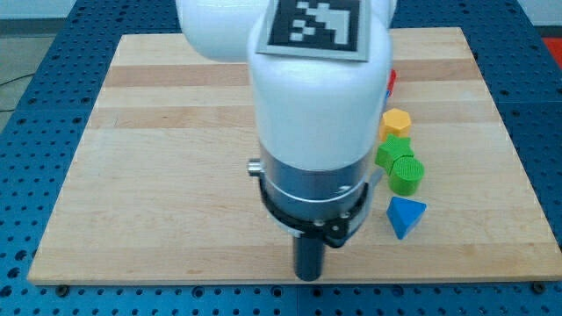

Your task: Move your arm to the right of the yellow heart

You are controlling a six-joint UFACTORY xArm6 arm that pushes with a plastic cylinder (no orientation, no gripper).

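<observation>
Yellow heart is not identified with certainty; only a yellow block [396,122], looking hexagonal, is seen at right of frame, upper-middle, partly hidden behind the arm, above the green blocks [399,163] and blue block [405,215]. My tip [308,276] is placed at lower centre, well left of that cluster; rod only, nothing gripped; the move to its right side is judged not yet done.

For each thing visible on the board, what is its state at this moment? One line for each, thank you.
my tip: near the board's bottom edge, left of the blocks, touching none
yellow block: flat, shape unclear, free
green blocks: two, touching each other
blue block: lowest of the column, standing alone
red block: mostly hidden behind the arm
wooden board: flat
</observation>
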